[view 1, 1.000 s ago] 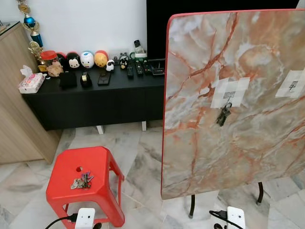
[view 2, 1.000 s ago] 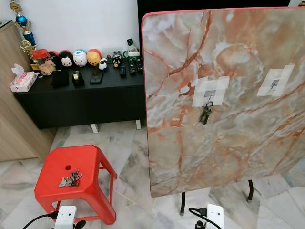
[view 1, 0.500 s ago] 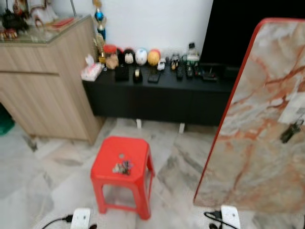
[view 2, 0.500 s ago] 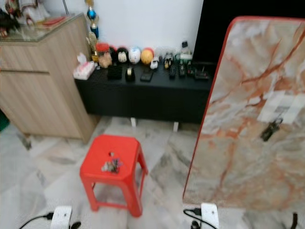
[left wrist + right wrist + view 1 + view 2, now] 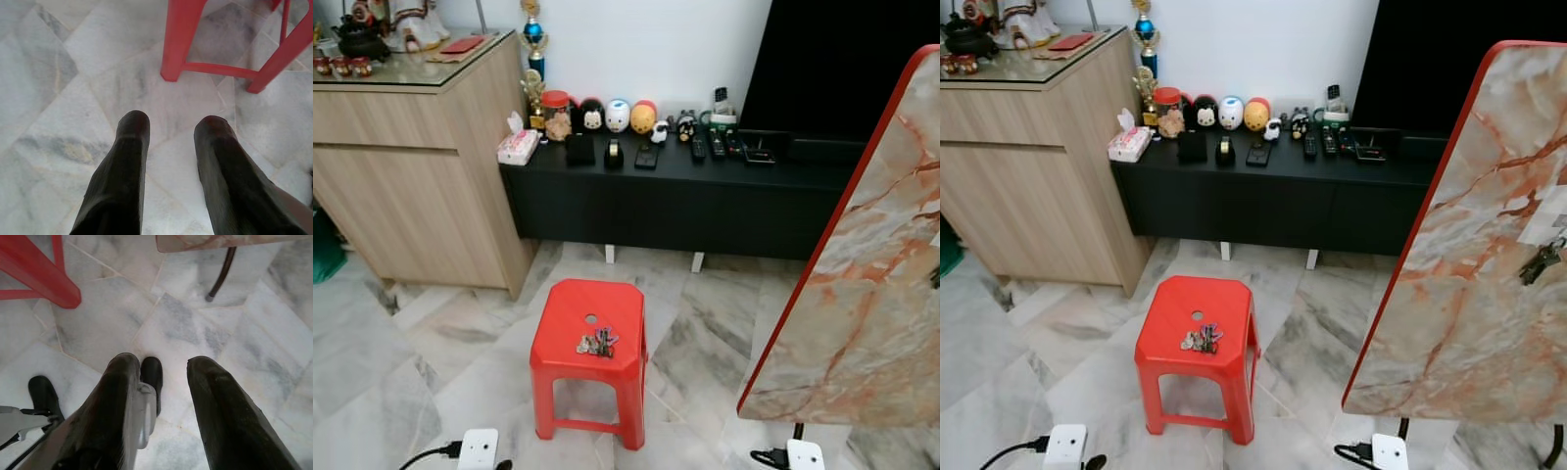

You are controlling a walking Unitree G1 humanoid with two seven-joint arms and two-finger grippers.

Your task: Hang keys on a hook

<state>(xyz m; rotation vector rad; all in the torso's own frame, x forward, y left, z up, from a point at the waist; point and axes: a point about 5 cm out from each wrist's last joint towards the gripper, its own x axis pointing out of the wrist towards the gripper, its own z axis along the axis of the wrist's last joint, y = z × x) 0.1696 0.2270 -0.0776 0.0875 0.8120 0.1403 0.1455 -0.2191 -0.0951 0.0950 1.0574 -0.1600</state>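
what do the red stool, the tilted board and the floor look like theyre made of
Red stool: likely moulded plastic, with a glossy, uniform one-piece seat and legs. Tilted board: probably a laminate tabletop printed as orange-veined marble, with a red edge band; real stone cannot be ruled out. Floor: polished grey-veined marble or marble-look tiles, with visible joints and sheen.

Keys are set on a stool; behind it a bench, a cabinet left, a tabletop right.
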